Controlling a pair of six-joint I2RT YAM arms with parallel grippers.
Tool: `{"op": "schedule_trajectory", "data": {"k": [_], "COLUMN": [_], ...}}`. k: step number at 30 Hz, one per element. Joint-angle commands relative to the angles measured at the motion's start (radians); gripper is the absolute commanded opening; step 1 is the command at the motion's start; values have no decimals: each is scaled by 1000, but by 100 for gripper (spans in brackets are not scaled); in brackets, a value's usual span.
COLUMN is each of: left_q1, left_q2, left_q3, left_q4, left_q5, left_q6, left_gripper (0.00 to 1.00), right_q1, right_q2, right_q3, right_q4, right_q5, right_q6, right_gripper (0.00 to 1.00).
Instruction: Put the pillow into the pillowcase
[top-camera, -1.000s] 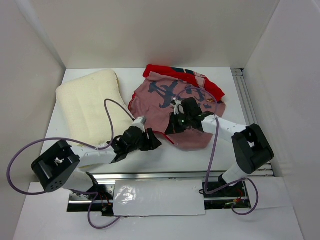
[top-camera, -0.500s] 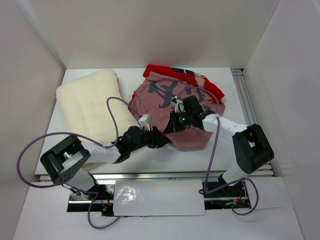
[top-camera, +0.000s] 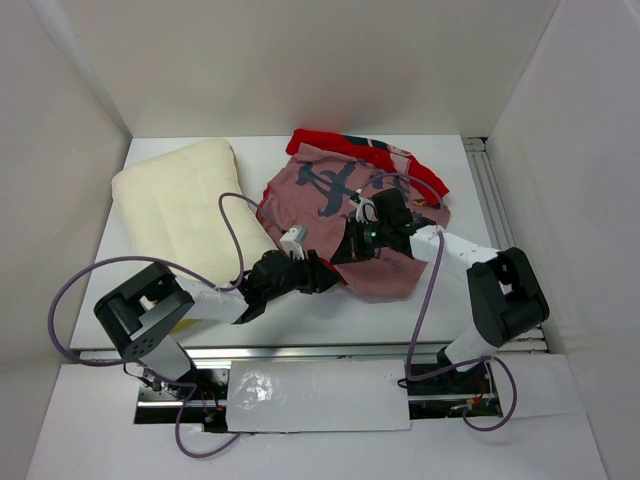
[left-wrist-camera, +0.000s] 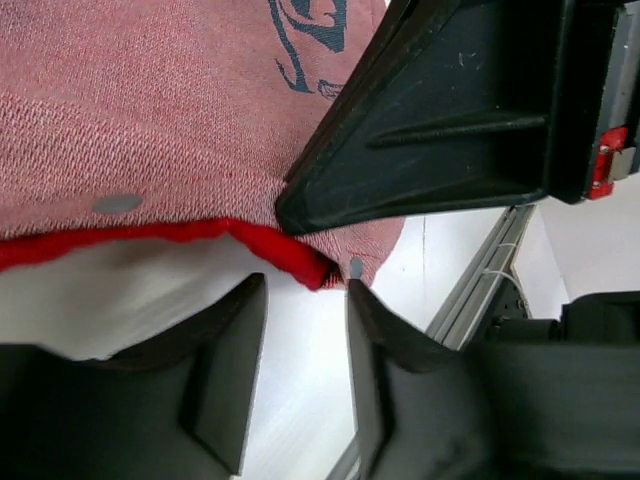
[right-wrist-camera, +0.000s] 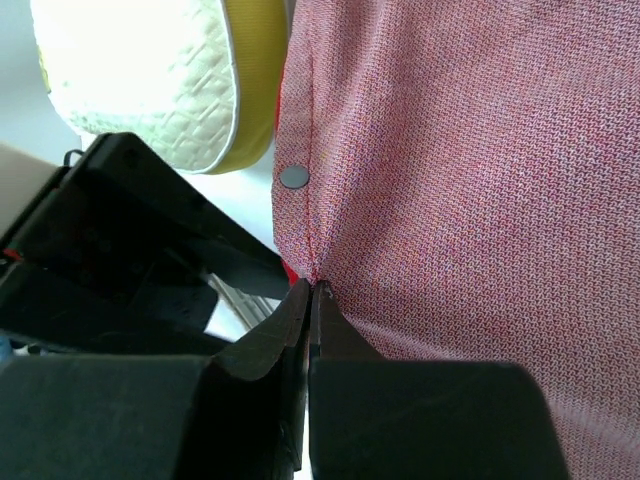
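Now right end effector (right-wrist-camera: 312, 297) pinches pillowcase (right-wrist-camera: 480, 180) hem, fingers together on fabric; left end effector (left-wrist-camera: 305, 300) apart, red edge at its tips; pillow (top-camera: 178, 212) lies beside on surface (top-camera: 360, 316).

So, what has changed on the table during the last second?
The left gripper slid right to the near red hem of the pillowcase, jaws open. The right gripper stays pinched on the fabric, barely shifted. The pillow did not move.
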Motion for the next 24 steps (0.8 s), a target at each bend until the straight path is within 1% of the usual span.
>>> {"op": "schedule_trajectory", "data": {"k": [1,2,3,5,9,12,14,17,19,21,22,24], "left_q1": [-3,-3,-3,-3,6,6,6,6,6,15,15,15], "left_q2": [25,25,35,45,55,64,77,86,97,88,78,55], "left_q3": [37,47,63,72,63,63,72,81,43,3,-37,-61], "left_q4": [123,123,123,91,147,156,156,176,242,268,279,238], "left_q5": [-23,-23,-23,-23,-23,-14,-14,-4,-17,-75,-84,-96], "left_q6": [57,57,66,66,66,79,79,79,60,10,1,-12], "left_gripper": [48,39,32,24,23,25,18,0,0,0,0,0], "right_q1": [-13,-13,-13,-13,-13,-13,-13,-13,-22,-22,-22,-22], "right_q2": [-46,-46,-46,-46,-37,-36,-36,-36,-36,-36,-36,-46], "right_q3": [26,26,26,26,35,35,44,45,45,54,72,121], "right_q4": [-10,-10,-10,-10,-10,-10,-10,-22,-31,-48,-65,-138], "right_q5": [-45,-45,-58,-69,-79,-79,-79,-79,-79,-59,-8,62], "right_q6": [16,16,16,16,16,16,16,16,16,1,-13,-45], "right_gripper": [0,0,0,0,0,0,0,0,0,0,0,0]}}
